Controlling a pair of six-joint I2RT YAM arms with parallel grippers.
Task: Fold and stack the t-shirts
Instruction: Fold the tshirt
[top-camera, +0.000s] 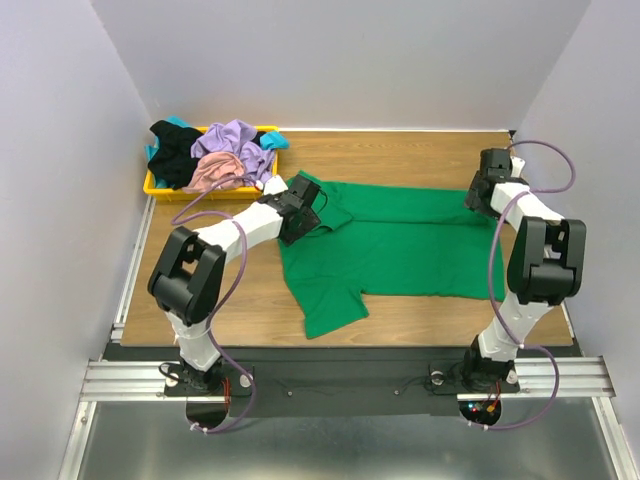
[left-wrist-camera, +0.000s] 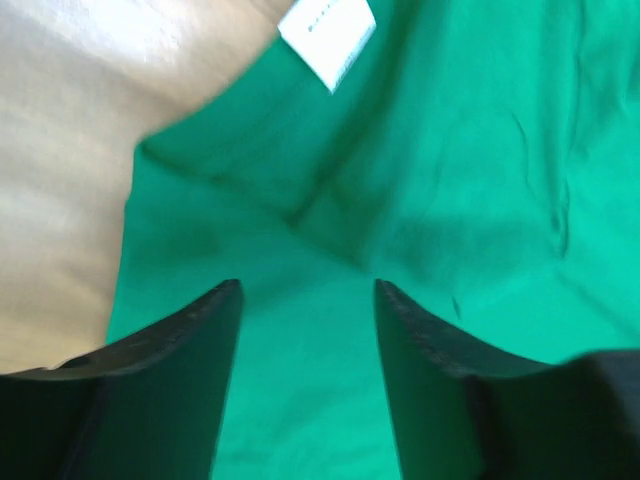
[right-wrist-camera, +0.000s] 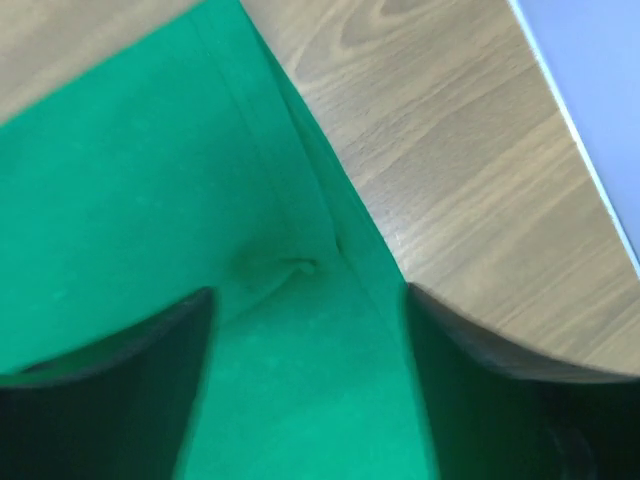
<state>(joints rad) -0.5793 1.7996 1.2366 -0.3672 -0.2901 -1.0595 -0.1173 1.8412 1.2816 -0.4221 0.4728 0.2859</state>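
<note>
A bright green t-shirt lies spread flat on the wooden table, neck to the left, one sleeve toward the front. Its white neck label shows in the left wrist view. My left gripper is open over the shirt's neck and shoulder area, jaws apart above green cloth. My right gripper is open over the shirt's hem corner at the right, where the green edge meets bare wood. Lavender, dusty pink, black and teal tees are heaped at the back left.
The heap of tees sits in a shallow yellow tray at the back left corner. Grey walls close in the table on the left, back and right. The table's right edge is close to my right gripper.
</note>
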